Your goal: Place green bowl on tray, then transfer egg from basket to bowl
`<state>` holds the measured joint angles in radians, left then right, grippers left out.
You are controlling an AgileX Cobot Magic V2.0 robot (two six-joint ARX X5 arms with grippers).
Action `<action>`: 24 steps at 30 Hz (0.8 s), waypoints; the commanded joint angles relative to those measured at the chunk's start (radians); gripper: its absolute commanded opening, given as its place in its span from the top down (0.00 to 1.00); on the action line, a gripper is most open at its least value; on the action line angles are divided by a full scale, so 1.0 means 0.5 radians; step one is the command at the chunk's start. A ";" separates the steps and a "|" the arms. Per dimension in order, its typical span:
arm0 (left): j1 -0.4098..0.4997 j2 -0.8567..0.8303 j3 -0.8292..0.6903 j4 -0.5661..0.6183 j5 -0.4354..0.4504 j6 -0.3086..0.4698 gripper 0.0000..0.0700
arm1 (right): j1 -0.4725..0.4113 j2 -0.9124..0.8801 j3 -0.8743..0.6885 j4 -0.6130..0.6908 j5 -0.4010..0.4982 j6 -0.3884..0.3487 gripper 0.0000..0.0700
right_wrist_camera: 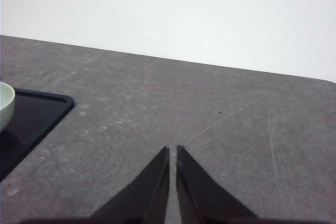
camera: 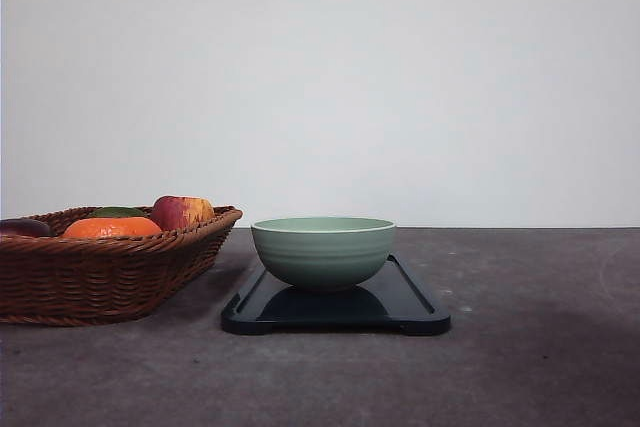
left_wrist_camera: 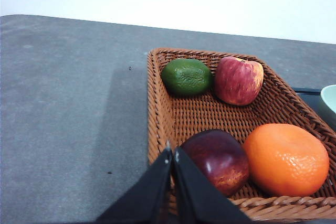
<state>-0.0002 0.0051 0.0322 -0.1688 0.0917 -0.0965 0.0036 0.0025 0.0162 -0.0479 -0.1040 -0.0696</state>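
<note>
1. On my front view the green bowl (camera: pixel 323 250) sits upright on the tray (camera: pixel 412 309), roughly centred on it, its base on the glossy black surface.
2. The tray lies flat on the grey tabletop (camera: pixel 540 347), just beside the basket (camera: pixel 100 277), with a narrow strip of tabletop between them.
3. The basket rests on the tabletop on the side of the tray toward my left arm. I see no egg in it from any view, only fruit.
4. My left wrist view shows the left tool (left_wrist_camera: pixel 172 153) with its two fingers pressed together, pinching nothing, poised at the basket's near rim.
5. Inside the basket: a dark red apple (left_wrist_camera: pixel 220 160) nearest the left tool, touching an orange (left_wrist_camera: pixel 286 159) beside it; a green lime (left_wrist_camera: pixel 186 76) and a red-yellow apple (left_wrist_camera: pixel 239 80) sit touching each other at the end farthest from the tool.
6. My right wrist view shows the right tool (right_wrist_camera: pixel 172 153) closed tip to tip, gripping nothing, over bare tabletop well apart from the tray's corner.
</note>
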 commanded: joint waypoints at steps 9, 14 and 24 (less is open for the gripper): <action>0.002 -0.002 -0.037 0.024 -0.005 0.013 1.00 | 0.001 0.002 -0.008 0.021 0.002 0.034 0.98; 0.002 -0.002 -0.037 0.024 -0.005 0.013 1.00 | 0.001 0.002 -0.008 0.021 0.002 0.034 0.98; 0.002 -0.002 -0.037 0.024 -0.005 0.013 1.00 | 0.001 0.002 -0.008 0.021 0.002 0.034 0.98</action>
<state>-0.0002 0.0051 0.0322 -0.1688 0.0914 -0.0967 0.0036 0.0025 0.0162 -0.0479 -0.1040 -0.0696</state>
